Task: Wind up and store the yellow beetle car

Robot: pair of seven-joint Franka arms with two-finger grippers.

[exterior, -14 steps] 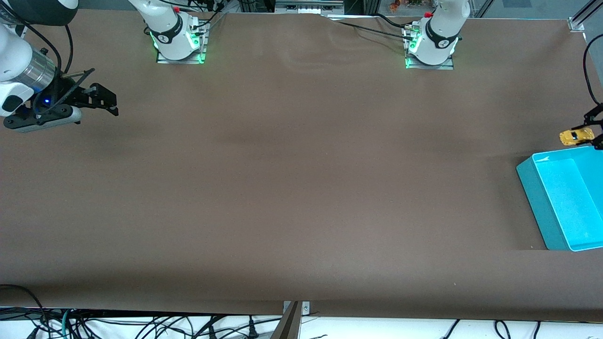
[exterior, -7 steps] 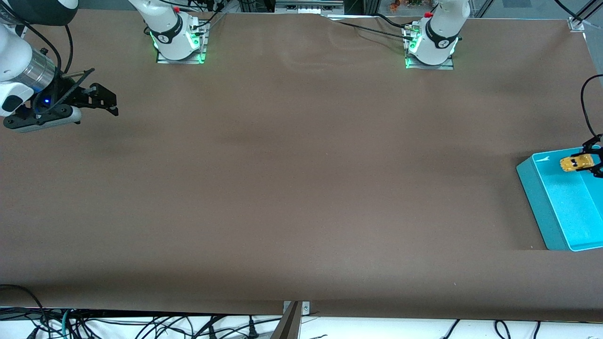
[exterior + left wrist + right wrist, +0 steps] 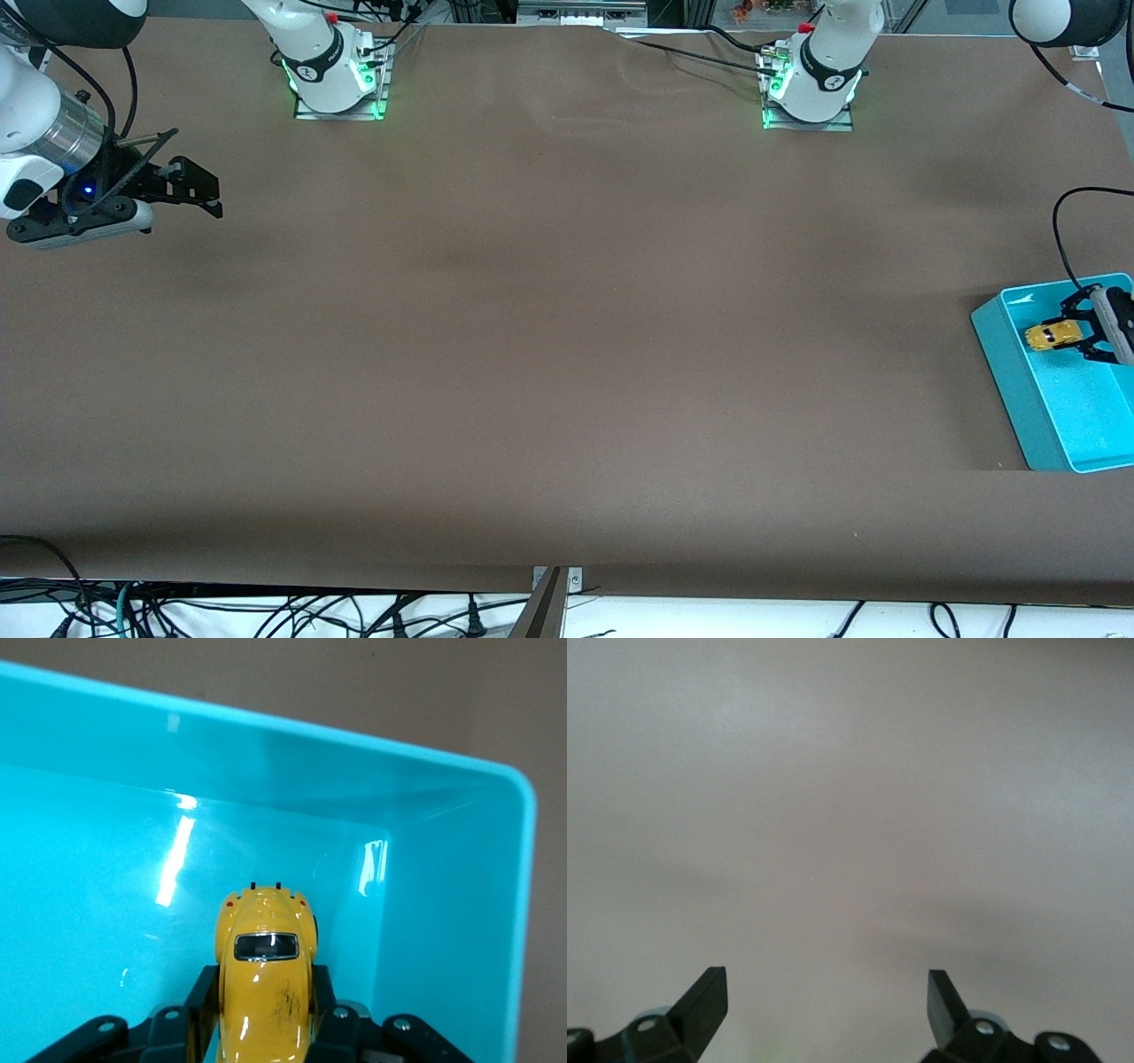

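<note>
Now my left end effector (image 3: 1076,335) grips the car (image 3: 1052,336) by its sides over the bin (image 3: 1005,354), ready to drop it in, while my right end effector (image 3: 190,188) waits open over the bench (image 3: 567,354).

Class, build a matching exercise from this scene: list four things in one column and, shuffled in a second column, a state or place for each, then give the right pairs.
Column one:
1. yellow beetle car
2. left claw
3. right claw
4. turquoise bin

Column two:
A. open, waiting over bare table at the right arm's end
B. stands on the table at the left arm's end
C. held over the bin's inside
D. shut on the toy

Pairs: 1-C, 2-D, 3-A, 4-B
</note>
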